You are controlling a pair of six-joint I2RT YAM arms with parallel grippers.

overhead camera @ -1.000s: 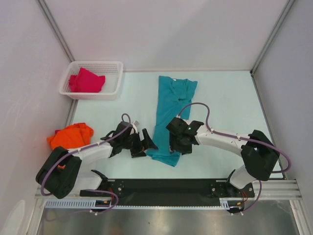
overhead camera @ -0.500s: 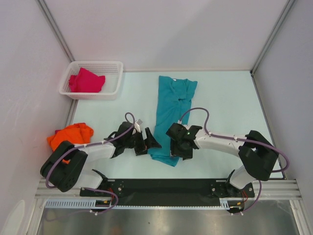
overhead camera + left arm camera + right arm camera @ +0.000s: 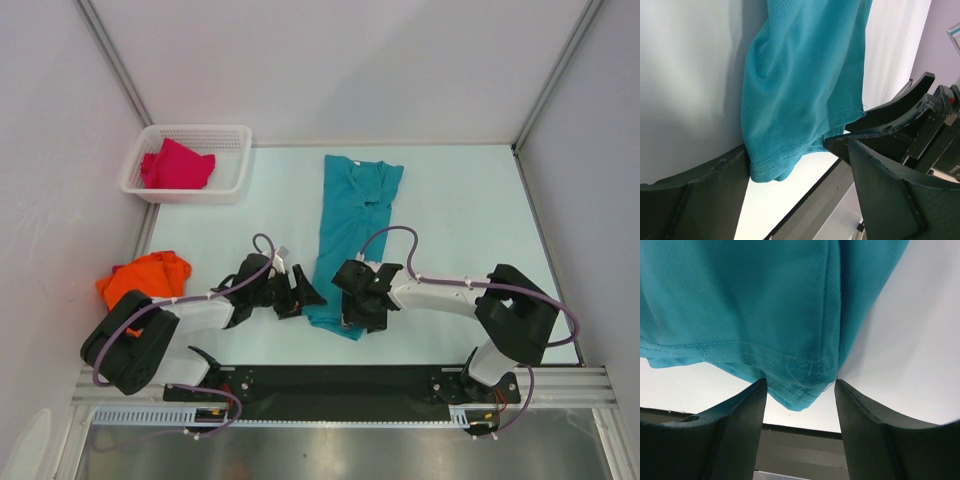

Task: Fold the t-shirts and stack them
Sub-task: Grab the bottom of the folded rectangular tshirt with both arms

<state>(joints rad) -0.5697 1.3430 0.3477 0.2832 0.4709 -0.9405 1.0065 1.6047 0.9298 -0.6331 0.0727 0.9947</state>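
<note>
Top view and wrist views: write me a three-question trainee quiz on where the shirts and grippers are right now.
1. True or false: the red shirt lies inside the white basket.
2. Short answer: at which edge of the table does the orange shirt lie, left or right?
3. Pick one: the right gripper has its jaws open around the near hem of which shirt?
A. orange shirt
B. teal shirt
C. red shirt

Key
1. True.
2. Left, in a loose heap.
3. B. The right wrist view shows the stitched teal hem between the two fingers.
</note>
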